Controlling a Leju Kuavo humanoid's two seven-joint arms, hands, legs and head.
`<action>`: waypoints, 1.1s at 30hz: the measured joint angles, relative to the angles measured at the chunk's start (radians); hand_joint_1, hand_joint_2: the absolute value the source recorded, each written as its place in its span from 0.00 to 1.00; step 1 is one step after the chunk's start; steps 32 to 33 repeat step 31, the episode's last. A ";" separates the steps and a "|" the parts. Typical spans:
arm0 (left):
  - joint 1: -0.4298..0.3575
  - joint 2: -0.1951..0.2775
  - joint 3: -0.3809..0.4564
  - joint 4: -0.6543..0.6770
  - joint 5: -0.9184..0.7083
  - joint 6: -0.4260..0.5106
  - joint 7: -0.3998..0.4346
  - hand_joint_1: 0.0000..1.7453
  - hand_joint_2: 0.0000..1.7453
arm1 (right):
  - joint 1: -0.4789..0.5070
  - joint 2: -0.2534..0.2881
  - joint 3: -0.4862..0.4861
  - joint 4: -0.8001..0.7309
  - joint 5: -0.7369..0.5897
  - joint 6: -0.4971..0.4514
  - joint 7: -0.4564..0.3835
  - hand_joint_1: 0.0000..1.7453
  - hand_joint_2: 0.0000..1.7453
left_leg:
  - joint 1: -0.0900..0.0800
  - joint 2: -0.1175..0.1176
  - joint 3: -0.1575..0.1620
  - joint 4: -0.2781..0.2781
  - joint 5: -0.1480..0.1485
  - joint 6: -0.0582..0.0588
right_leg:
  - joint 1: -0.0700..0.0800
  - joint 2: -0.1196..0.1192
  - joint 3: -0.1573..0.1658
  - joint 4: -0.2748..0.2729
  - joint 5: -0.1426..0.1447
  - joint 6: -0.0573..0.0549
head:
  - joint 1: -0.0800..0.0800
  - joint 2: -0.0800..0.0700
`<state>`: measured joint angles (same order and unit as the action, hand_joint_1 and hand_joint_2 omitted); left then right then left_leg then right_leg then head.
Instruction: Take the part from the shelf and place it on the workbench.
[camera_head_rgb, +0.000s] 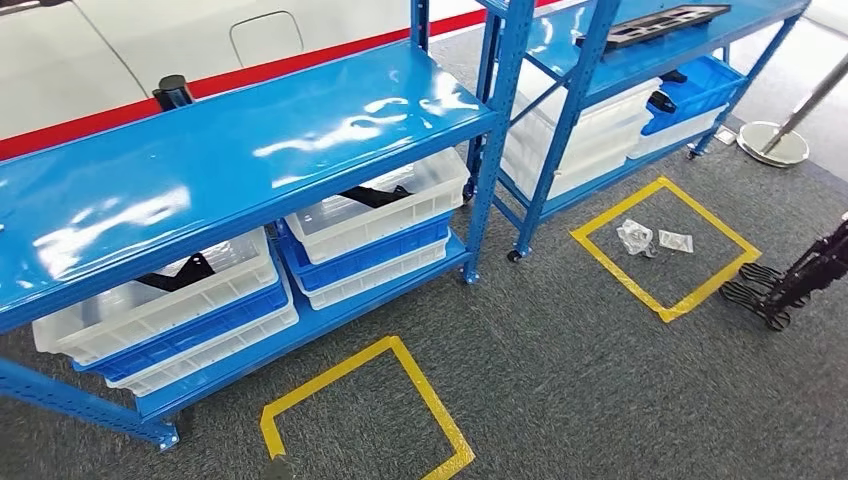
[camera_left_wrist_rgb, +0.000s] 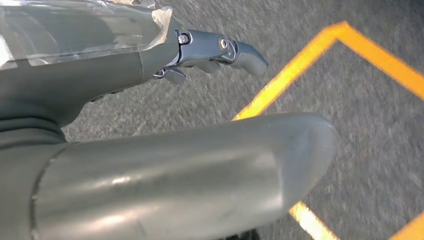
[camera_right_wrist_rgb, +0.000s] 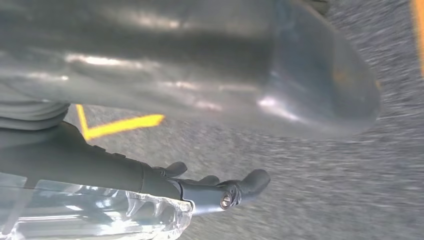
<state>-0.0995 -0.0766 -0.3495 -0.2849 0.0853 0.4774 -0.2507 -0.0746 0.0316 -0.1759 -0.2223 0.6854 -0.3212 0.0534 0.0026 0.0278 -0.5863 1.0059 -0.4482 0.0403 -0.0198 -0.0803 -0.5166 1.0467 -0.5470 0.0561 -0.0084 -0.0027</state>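
Observation:
Black parts lie in white bins on the lower level of the blue shelf (camera_head_rgb: 250, 150): one part (camera_head_rgb: 375, 195) in the right bin, another (camera_head_rgb: 180, 272) in the left bin. A second blue shelf (camera_head_rgb: 590, 60) at the right carries a black tray (camera_head_rgb: 665, 25) on top and a dark part (camera_head_rgb: 662, 102) in a blue bin. My left hand (camera_left_wrist_rgb: 100, 75) hangs over the grey carpet, fingers (camera_left_wrist_rgb: 225, 50) stretched out and thumb (camera_left_wrist_rgb: 190, 175) apart, holding nothing. My right hand (camera_right_wrist_rgb: 100, 165) hangs likewise, fingers (camera_right_wrist_rgb: 225, 192) extended, thumb (camera_right_wrist_rgb: 200, 65) apart, nothing in it.
Two yellow taped squares mark the carpet, one (camera_head_rgb: 360, 400) in front of the near shelf, one (camera_head_rgb: 665, 245) with plastic scraps (camera_head_rgb: 635, 237) inside. A black stand (camera_head_rgb: 790, 280) and a round metal base (camera_head_rgb: 772, 143) are at the right. A black cylinder (camera_head_rgb: 172, 92) stands behind the near shelf.

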 joint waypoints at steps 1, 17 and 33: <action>-0.001 -0.001 0.000 0.000 0.000 0.000 0.000 0.00 0.00 | 0.001 -0.001 0.000 0.000 0.000 0.000 0.000 0.00 0.00 | 0.002 -0.013 0.001 -0.002 0.002 0.005 | -0.002 0.033 -0.026 0.053 -0.026 -0.004 | 0.002 0.000; 0.009 -0.001 0.000 0.001 0.006 0.000 0.000 0.00 0.00 | 0.003 -0.002 0.000 0.001 0.006 -0.001 0.002 0.00 0.00 | 0.003 -0.047 -0.077 0.160 -0.086 -0.040 | -0.008 0.067 -0.020 -0.028 0.048 -0.032 | -0.009 0.000; 0.007 0.001 -0.001 0.000 0.005 -0.001 -0.001 0.00 0.00 | -0.001 -0.001 0.000 -0.001 0.001 -0.005 0.000 0.00 0.00 | -0.005 -0.003 0.006 -0.006 0.002 0.009 | 0.009 0.000 -0.010 0.004 0.004 -0.014 | -0.005 0.000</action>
